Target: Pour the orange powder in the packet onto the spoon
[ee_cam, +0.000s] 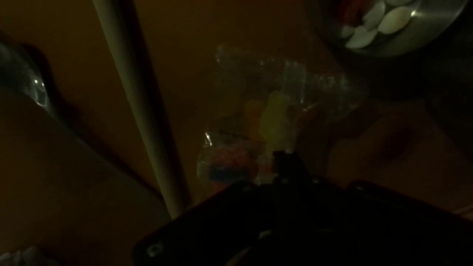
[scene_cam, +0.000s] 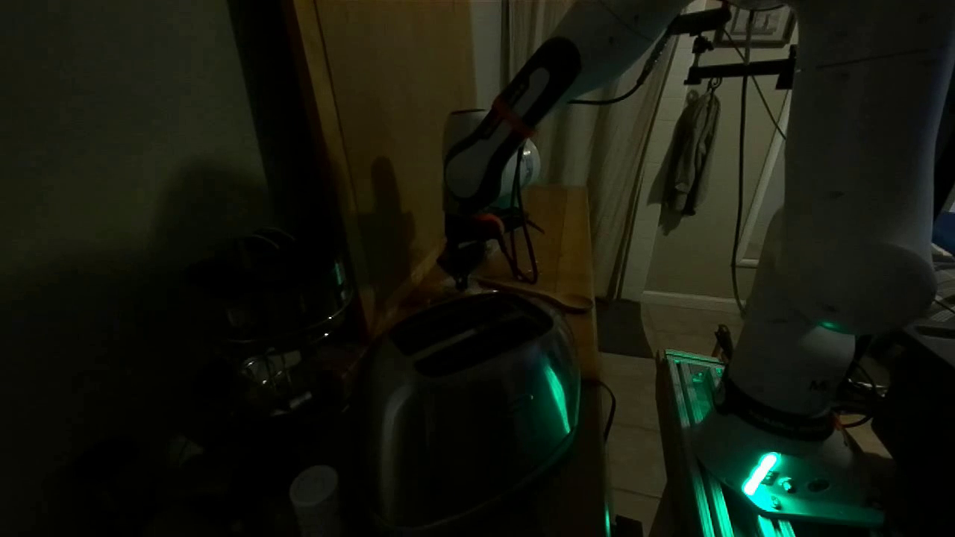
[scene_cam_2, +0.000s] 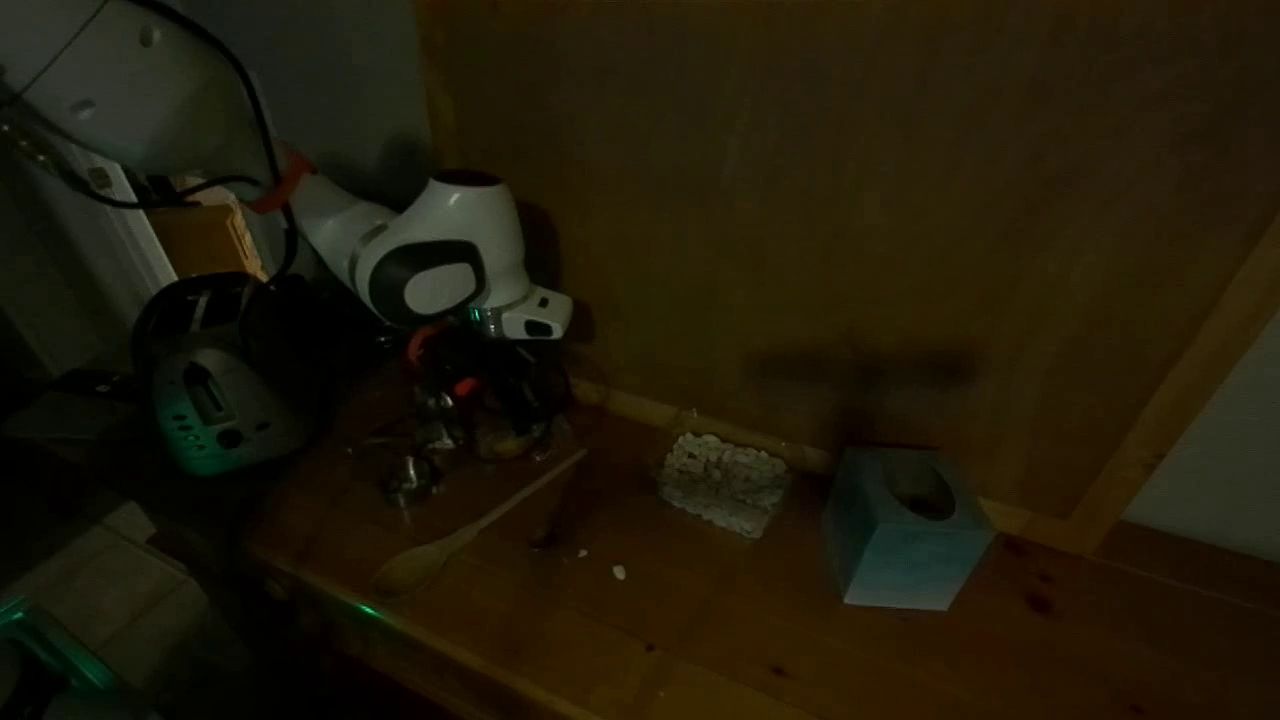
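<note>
In the dim wrist view lies a clear plastic packet (ee_cam: 271,118), with yellow and orange pieces inside and a red and blue patch. Orange powder cannot be made out in it. My gripper (ee_cam: 284,153) has its fingertips together, pinching the packet's film, and its dark body covers the packet's near end. A wooden spoon (scene_cam_2: 410,568) rests on the counter; its handle (ee_cam: 136,96) runs left of the packet. Farther left is a shiny spoon (ee_cam: 22,70). In an exterior view the gripper (scene_cam: 461,283) is low over the counter, just beyond the toaster.
A toaster (scene_cam: 462,418) stands close to the arm. The metal cup (ee_cam: 425,29) beside the packet contains white pieces. A clear tub (scene_cam_2: 725,485) of white pieces and a tissue box (scene_cam_2: 910,540) sit along the wooden back panel (scene_cam_2: 800,200).
</note>
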`<action>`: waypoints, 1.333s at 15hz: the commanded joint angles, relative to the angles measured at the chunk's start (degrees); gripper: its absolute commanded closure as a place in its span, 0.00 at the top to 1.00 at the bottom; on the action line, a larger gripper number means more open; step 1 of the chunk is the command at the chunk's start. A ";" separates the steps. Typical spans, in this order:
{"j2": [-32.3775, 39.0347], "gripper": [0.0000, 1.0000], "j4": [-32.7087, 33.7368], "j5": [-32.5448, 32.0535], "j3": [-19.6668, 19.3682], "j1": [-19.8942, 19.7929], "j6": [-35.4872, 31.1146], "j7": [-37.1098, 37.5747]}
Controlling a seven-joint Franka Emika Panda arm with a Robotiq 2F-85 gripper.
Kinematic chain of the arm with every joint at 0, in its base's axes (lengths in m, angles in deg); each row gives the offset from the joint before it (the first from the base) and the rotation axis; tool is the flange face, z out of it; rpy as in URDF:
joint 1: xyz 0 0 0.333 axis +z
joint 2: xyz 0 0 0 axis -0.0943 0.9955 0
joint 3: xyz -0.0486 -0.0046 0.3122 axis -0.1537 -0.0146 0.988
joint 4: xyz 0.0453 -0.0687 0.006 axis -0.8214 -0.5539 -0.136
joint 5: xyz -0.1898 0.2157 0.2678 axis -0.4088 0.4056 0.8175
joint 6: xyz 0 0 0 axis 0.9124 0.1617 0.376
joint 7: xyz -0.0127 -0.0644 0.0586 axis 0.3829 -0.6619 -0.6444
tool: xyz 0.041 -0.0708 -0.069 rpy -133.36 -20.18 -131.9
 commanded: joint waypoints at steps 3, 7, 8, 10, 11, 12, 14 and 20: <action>1.15 0.04 5.36 3.70 -0.39 -0.62 7.95 -0.84; 0.45 0.02 10.40 10.01 -0.78 -1.93 16.99 -1.82; 0.48 0.03 11.67 11.45 -0.95 -2.25 18.93 -1.78; 0.95 0.03 13.67 12.73 -1.36 -2.61 20.94 -1.22; 1.01 0.28 13.69 12.52 -1.48 -2.59 20.52 -1.44; 0.93 0.29 13.48 11.42 -1.67 -2.40 19.72 -1.48; 1.04 0.36 11.88 9.21 -1.78 -1.95 17.97 -2.22; 2.63 0.79 9.35 8.24 -1.36 -1.31 16.41 -3.90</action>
